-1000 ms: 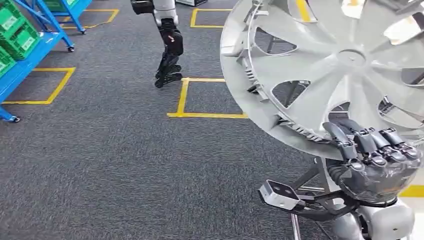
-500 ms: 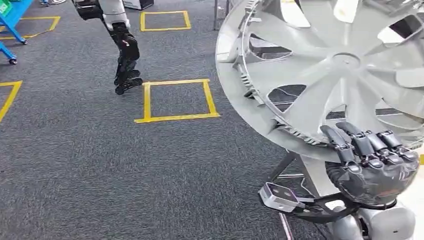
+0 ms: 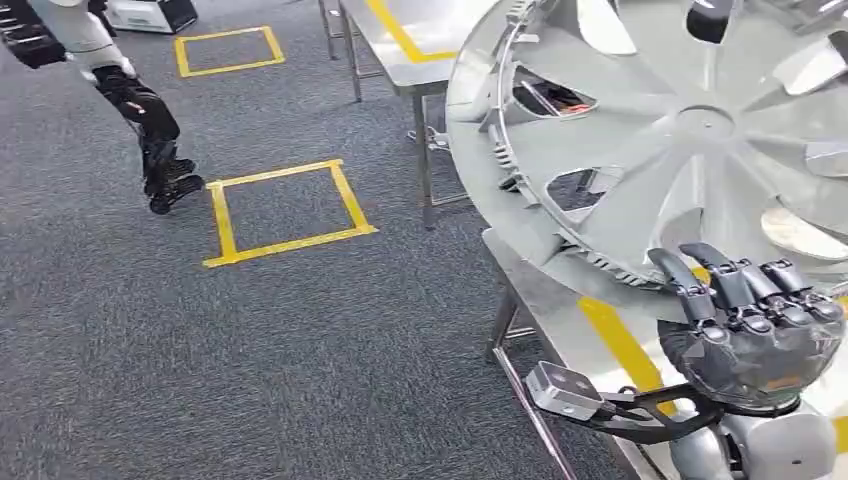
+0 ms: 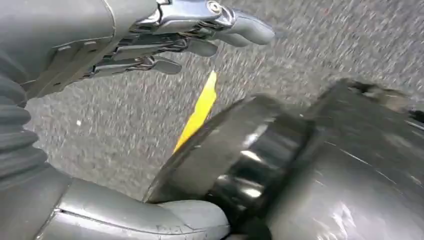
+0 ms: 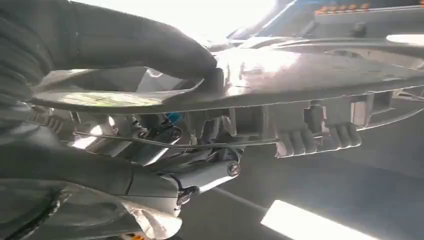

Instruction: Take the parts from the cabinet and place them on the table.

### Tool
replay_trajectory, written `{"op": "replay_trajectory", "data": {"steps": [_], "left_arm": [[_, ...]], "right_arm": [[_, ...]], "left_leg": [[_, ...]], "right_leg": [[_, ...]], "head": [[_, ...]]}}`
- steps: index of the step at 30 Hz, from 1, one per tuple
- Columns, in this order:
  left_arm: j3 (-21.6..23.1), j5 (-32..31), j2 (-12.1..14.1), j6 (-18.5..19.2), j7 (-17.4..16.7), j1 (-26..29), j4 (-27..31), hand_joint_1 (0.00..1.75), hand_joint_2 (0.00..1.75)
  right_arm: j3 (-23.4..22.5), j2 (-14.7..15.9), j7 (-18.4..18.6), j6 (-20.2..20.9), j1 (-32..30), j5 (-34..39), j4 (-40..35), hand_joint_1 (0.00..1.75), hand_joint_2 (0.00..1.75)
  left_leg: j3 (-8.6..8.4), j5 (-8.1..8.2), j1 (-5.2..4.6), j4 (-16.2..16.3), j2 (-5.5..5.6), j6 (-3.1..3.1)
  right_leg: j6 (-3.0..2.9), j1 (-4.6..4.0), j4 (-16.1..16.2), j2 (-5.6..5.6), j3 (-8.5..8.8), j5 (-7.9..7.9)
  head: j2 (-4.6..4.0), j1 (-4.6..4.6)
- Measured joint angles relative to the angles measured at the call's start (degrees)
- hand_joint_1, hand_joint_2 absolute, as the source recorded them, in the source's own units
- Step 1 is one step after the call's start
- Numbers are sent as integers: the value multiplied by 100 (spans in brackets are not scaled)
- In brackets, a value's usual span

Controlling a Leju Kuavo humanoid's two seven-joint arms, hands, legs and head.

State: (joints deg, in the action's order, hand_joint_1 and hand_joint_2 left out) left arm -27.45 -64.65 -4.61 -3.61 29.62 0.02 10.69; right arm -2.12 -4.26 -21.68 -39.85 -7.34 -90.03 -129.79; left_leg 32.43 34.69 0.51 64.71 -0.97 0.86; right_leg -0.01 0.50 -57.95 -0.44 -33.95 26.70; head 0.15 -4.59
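Observation:
A large silver wheel cover [image 3: 650, 130] stands tilted at the right of the head view. My right hand [image 3: 750, 320] grips its lower rim, dark fingers curled over the edge. In the right wrist view the thumb [image 5: 125, 45] presses on the cover's rim [image 5: 300, 80], whose clips show underneath. Below the cover lies a steel table [image 3: 545, 290] with a yellow stripe. My left hand [image 3: 165, 180] hangs over the carpet out of the head view, holding nothing. Its fingers [image 4: 165, 45] are stretched out and apart in the left wrist view.
A second steel table [image 3: 400, 60] with a yellow stripe stands further back, its legs on grey carpet. A yellow taped square [image 3: 285, 210] marks the floor left of the tables. A white and black unit [image 3: 150, 12] sits at the top left.
The whole view has swung round: the blue racks are gone and two steel tables have come in at the right. The wheel cover stays in my right hand's grip.

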Motion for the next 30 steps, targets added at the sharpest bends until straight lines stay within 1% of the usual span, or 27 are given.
{"op": "replay_trajectory", "data": {"steps": [1, 2, 3, 4, 5, 6, 7, 8, 9, 10, 12, 13, 14, 15, 16, 17, 18, 19, 20, 21, 22, 23, 24, 27, 28, 29, 30], "left_arm": [[-2, 2, 2, 0, 0, 9, 0, 0, 175], [-4, 2, 2, 0, 0, 11, 0, 0, 175], [-4, 2, 2, 2, 0, 3, 0, 0, 175], [-4, 2, 2, 2, 0, -2, 2, 0, 175], [-7, 2, 2, 2, 0, -5, 2, 0, 175], [-4, 0, 2, 2, 0, -5, 2, 0, 175], [-7, -2, 4, 2, -2, 2, 2, 0, 175], [-4, -4, 9, 2, -5, 12, 0, 0, 175], [-4, -7, 2, 7, -5, 16, 0, 0, 175], [-7, -9, 4, 11, -5, 14, 0, 0, 175], [-7, -15, 2, 11, -5, -18, 0, 0, 175], [-7, -15, -2, 11, -7, -23, 0, 0, 175], [-9, -17, 4, 11, -7, -17, 0, 0, 175], [-7, -22, 2, 11, -7, -1, 0, 0, 175], [-9, -28, 0, 11, -7, 16, 0, 0, 175], [-9, -37, 2, 11, -7, 29, 0, 0, 175], [-11, -50, 4, 11, -9, 32, 0, 0, 175], [-11, -59, 4, 11, -9, 30, 0, 0, 175], [-11, -59, 4, 11, -13, 28, 0, 0, 175], [-11, -61, 4, 11, -18, 29, 0, 0, 175], [-11, -61, 0, 11, -22, 29, 0, 0, 175], [-11, -61, 0, 11, -22, 30, 0, 0, 175], [-11, -61, 4, 11, -24, 27, 0, 0, 175], [-11, -61, -4, 11, -31, 10, 0, 0, 175], [-11, -63, -4, 9, -40, -1, 0, 0, 175], [-11, -66, -2, 9, -40, -9, 0, 0, 175], [-11, -66, -2, 9, -40, -11, 0, 0, 175]], "right_arm": [[0, -9, 0, 0, -3, 2, 2, 175, 175], [-2, -9, 0, 0, -4, 2, 2, 175, 175], [-4, -9, 0, 0, -4, 2, 4, 175, 175], [-4, -11, 0, 0, -5, 2, 7, 175, 175], [-4, -9, -2, 0, -6, 0, 7, 175, 175], [-4, -9, -4, 0, -7, 0, 7, 175, 175], [-4, -9, -2, 0, -7, 0, 7, 175, 175], [-4, -11, 7, 0, -1, 2, 9, 175, 175], [-4, -9, 9, 2, 9, 0, 9, 175, 175], [-4, -11, 11, 2, 8, 2, 7, 175, 175], [-4, -9, 17, 0, -10, 2, 7, 175, 175], [-6, -9, 17, 0, -23, 0, 5, 175, 175], [-6, -9, 17, 0, -20, 2, 4, 175, 175], [-6, -9, 11, 0, -7, 2, 7, 175, 175], [-6, -9, 9, 0, 0, 2, 7, 175, 175], [-6, -9, 9, 0, -1, 2, 9, 175, 175], [-9, -9, 15, 0, -3, 2, 13, 175, 175], [-11, -9, 15, 2, -7, 2, 18, 175, 175], [-11, -9, 15, 2, -8, 2, 15, 175, 175], [-11, -9, 13, 2, -7, 2, 15, 175, 175], [-11, -9, 7, 2, -5, 2, 15, 175, 175], [-11, -9, 7, 2, 3, 2, 15, 175, 175], [-11, -9, 7, 2, 3, 2, 17, 175, 175], [-35, -9, 11, 0, -2, 2, 15, 175, 175], [-39, -11, 9, 0, 0, 2, 13, 175, 175], [-39, -13, 9, 0, -1, 4, 11, 175, 175], [-44, -13, 7, 0, 12, 0, 15, 175, 175]], "left_leg": [[255, 237, -2, 530, 55, 6], [492, 389, -9, 995, 73, 6], [621, 381, -12, 1201, 73, -1], [607, 214, -13, 1110, 78, -18], [499, -30, -13, 813, 86, -37], [303, -347, -12, 316, 136, -63], [101, -622, -8, -184, 299, -85], [1, -660, 0, -439, 581, -117], [-72, -608, 30, -632, 566, -108], [-53, -602, -1, -590, 517, -109], [-65, -620, -22, -618, 411, -161], [-94, -662, 24, -697, 316, -218], [-114, -667, 14, -719, 258, -243], [-110, -666, 6, -718, 179, -264], [-111, -664, -3, -717, 99, -267], [-109, -656, -10, -716, 9, -274], [-110, -653, -14, -715, -68, -274], [-117, -641, -14, -715, -144, -268], [-128, -628, -14, -715, -222, -257], [-149, -611, -13, -714, -292, -239], [-180, -589, -12, -714, -355, -216], [-207, -568, -22, -714, -407, -182], [-204, -541, -65, -685, -444, -138], [-261, -527, -47, -722, -608, -67], [-266, -474, -28, -702, -635, -13], [-246, -370, -9, -568, -349, 8], [-105, -166, -2, -249, -128, 9]], "right_leg": [[-6, -4, -1, 71, 1, 2], [-8, -14, -2, 152, 1, 2], [-9, -20, -3, 233, 7, 2], [-9, -24, -4, 324, 22, 2], [-8, -26, -6, 408, 34, 4], [-6, -26, -12, 502, 52, 5], [1, -23, -16, 572, 67, 10], [18, -28, -25, 626, 53, 14], [43, -35, -68, 721, 10, 23], [83, -10, -51, 761, -26, -2], [156, 18, -23, 880, -52, -27], [166, 21, -73, 778, -110, 7], [177, -18, -217, 423, -179, 102], [207, -17, -594, 215, -373, 317], [226, -1, -1067, 129, -602, 529], [247, 15, -1527, 97, -835, 708], [266, 26, -1799, 84, -974, 760], [279, 34, -1787, 73, -980, 677], [287, 45, -1511, 52, -837, 480], [289, 52, -1004, -11, -567, 224], [291, 55, -414, -178, -234, -4], [298, 25, -55, -442, -54, 43], [215, -2, -15, -372, 11, 28], [120, -45, -39, -181, -29, 39], [58, -6, 5, -96, 10, 8], [38, 5, 15, -51, 20, 2], [-2, 8, 14, -5, 23, 2]], "head": [[0, 2], [0, 2], [0, 0], [0, 0], [0, 5], [0, 0], [0, 5], [0, -4], [0, -4], [2, -2], [0, -9], [0, -2], [0, -26], [0, -46], [0, -44], [0, -37], [0, -48], [0, -41], [0, -46], [0, -44], [0, -44], [0, -41], [0, -33], [0, -41], [0, -33], [0, -15], [0, 0]]}}
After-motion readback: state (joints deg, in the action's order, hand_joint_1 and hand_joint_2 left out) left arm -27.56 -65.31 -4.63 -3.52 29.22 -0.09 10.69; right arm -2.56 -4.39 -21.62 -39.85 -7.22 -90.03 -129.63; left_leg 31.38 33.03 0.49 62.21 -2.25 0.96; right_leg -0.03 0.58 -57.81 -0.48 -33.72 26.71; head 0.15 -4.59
